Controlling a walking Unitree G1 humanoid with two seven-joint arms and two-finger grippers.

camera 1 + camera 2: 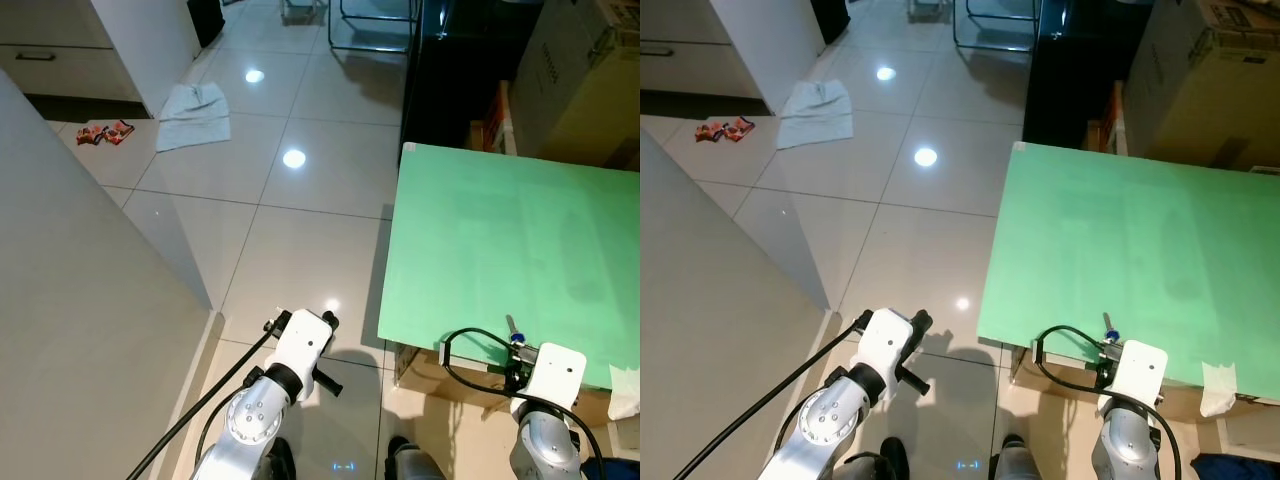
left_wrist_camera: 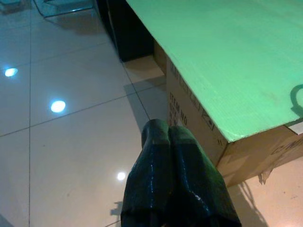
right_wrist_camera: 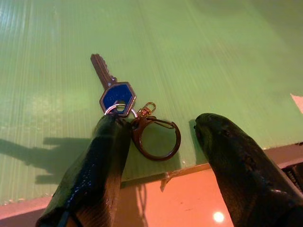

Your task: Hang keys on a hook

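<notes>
Key (image 3: 113, 90): flat on the green board (image 1: 500, 250), at its near edge, blue head toward the edge, blade pointing away.
Ring (image 3: 156, 137): dark ring with a small clasp, joined to the key's head, lying just inside the same edge.
Right gripper (image 3: 158, 130): fingers spread, one on each side of the ring; one tip touches the key's head.
Left gripper (image 2: 163, 137): fingers pressed together, over the tiled floor (image 1: 300, 240) beside the board's near corner.
Board support: cardboard box (image 2: 199, 127) under the board.

Green board (image 1: 510, 250) surface bare beyond the key (image 3: 113, 90) and ring (image 3: 156, 137) at its near edge. Tiled floor (image 1: 300, 250) to its left open. Black cabinet (image 1: 450, 70) and cardboard boxes (image 1: 580, 80) close off the far side.
</notes>
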